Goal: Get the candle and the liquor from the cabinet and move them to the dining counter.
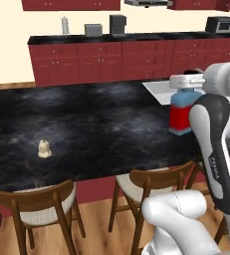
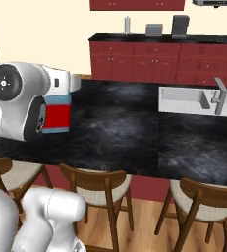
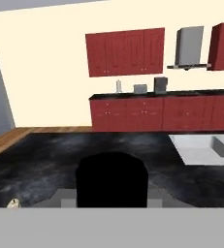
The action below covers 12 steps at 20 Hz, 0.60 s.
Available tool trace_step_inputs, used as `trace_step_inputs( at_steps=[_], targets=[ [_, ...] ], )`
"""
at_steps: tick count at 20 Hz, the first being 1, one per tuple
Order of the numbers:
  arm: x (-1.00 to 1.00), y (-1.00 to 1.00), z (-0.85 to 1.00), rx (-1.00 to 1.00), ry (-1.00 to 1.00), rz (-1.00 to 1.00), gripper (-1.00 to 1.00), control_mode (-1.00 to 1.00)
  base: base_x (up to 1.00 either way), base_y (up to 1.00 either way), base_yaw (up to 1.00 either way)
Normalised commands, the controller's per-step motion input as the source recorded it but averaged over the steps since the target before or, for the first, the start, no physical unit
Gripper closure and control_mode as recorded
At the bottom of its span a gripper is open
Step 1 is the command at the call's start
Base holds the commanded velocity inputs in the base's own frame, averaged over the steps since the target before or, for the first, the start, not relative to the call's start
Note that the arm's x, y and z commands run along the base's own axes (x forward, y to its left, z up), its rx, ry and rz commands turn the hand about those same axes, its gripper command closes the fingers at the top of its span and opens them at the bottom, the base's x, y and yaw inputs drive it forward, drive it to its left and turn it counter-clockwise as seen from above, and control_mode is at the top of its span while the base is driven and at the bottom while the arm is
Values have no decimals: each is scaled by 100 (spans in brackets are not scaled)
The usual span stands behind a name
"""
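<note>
The gripper (image 1: 186, 87) sits over the liquor (image 1: 180, 113) above the dining counter (image 1: 96, 124), its jaws closed on the bottle's neck just under the black cap (image 3: 112, 179). In the hand view that cap is a dark round-topped block at six o'clock, between the fingers. In the left base view the bottle hangs under the white hand at about three o'clock, blue shoulders above, red label below, its base at or just above the stone; I cannot tell whether it touches. The arm's dark-edged link crosses in front of the bottle's right side. In the right base view the liquor (image 2: 57, 114) shows at nine o'clock, half hidden behind the round white wrist.

The candle (image 1: 45, 149) stands upright on the same black top, well apart from the bottle, at about eight o'clock in the left base view, near the counter's front edge. In the hand view it peeks in at the lower left corner (image 3: 13, 203).

A white sink (image 2: 184, 101) is set into the counter at about two o'clock in the right base view, with a grey tap (image 2: 219, 94) at its right end. Wooden stools (image 1: 42, 209) with cream seats line the near side. Beyond, at twelve o'clock, a second black counter (image 1: 136, 37) on red drawers carries small appliances, with red wall cabinets (image 3: 125, 52) above.
</note>
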Motion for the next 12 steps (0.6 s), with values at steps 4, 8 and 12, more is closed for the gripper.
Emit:
trace_step_inputs(
  at_steps=[4,8,12],
  targets=[
    [96,-41,-45,5,0,38,100,-100,0,0,0],
    [93,-25,-44,2,0,32,100,-100,0,0,0],
    [74,-18,-58,2,0,28,100,-100,0,0,0]
  ],
)
